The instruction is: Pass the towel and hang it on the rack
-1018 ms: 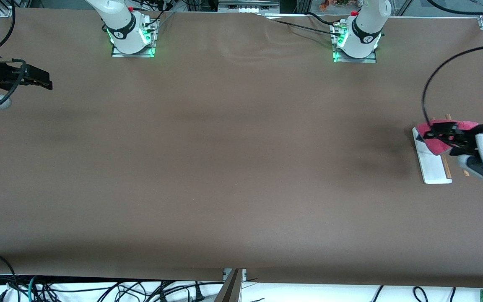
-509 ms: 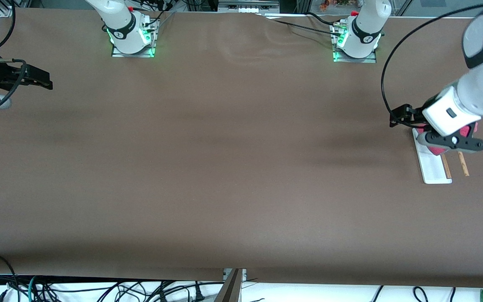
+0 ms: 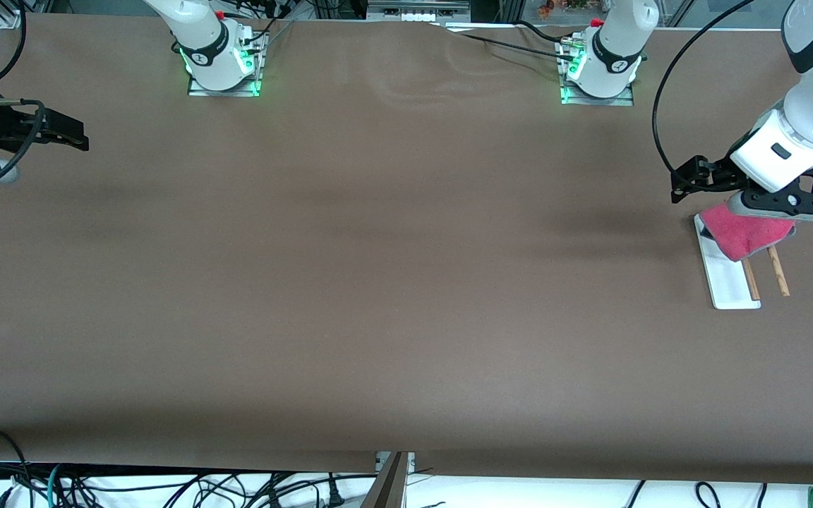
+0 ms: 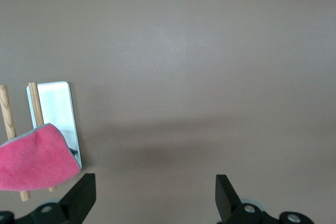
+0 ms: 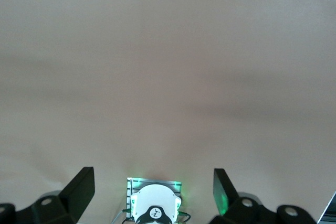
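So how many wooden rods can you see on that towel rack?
2. Both stand side by side on the rack at the left arm's end of the table: one wooden rod over the white base, the other wooden rod just outside it. The towel drapes over their upper parts.

front cam high, facing the bases, wrist cams look down past each hand, left wrist shares rack (image 3: 731, 271) (image 4: 52, 114) with front

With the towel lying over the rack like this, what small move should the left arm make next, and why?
Probably pull the left gripper up and away toward its base. Its fingers are open with nothing between them, and the towel already drapes over the rods of the rack, so only clearing the stand seems left. The right gripper waits at the right arm's end of the table.
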You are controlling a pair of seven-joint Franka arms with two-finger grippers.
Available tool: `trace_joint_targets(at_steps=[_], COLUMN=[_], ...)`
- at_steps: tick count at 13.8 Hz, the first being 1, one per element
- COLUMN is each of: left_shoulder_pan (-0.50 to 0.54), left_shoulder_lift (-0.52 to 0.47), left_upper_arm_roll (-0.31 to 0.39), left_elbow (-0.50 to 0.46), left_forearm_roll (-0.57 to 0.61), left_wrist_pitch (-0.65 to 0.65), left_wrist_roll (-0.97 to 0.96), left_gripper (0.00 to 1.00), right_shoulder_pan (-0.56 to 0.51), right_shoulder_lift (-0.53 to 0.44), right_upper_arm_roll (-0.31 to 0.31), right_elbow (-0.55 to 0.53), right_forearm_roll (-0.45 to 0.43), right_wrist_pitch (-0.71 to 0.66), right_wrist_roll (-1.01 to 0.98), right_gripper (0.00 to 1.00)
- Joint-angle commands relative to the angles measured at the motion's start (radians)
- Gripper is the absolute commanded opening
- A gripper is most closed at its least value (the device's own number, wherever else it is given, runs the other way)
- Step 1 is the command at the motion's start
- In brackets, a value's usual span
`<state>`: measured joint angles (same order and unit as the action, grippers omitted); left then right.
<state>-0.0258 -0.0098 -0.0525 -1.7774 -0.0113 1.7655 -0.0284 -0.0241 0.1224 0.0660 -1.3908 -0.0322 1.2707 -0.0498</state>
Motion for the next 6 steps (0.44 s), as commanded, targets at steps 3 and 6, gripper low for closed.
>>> trace_joint_targets(at_steps=[3, 6], left_shoulder_pan=[0.006, 0.007], left_shoulder_lift=[-0.018, -0.015], left_upper_arm_roll=[-0.006, -0.004], left_elbow=[-0.023, -0.023], left_forearm_roll=[-0.016, -0.016], left_wrist_pitch=[0.017, 0.015], left_wrist_roll=[-0.024, -0.018], left_gripper=[1.00, 1.00], right_shoulder_pan=[-0.010, -0.010], right_shoulder_lift=[-0.012, -0.012], right_upper_arm_roll=[0.005, 0.005], right_elbow=[-0.011, -0.011], right_forearm_roll=[0.017, 0.015], right_wrist_pitch=[-0.004, -0.004], right_wrist_roll=[-0.010, -0.010], right_gripper=[1.00, 1.00])
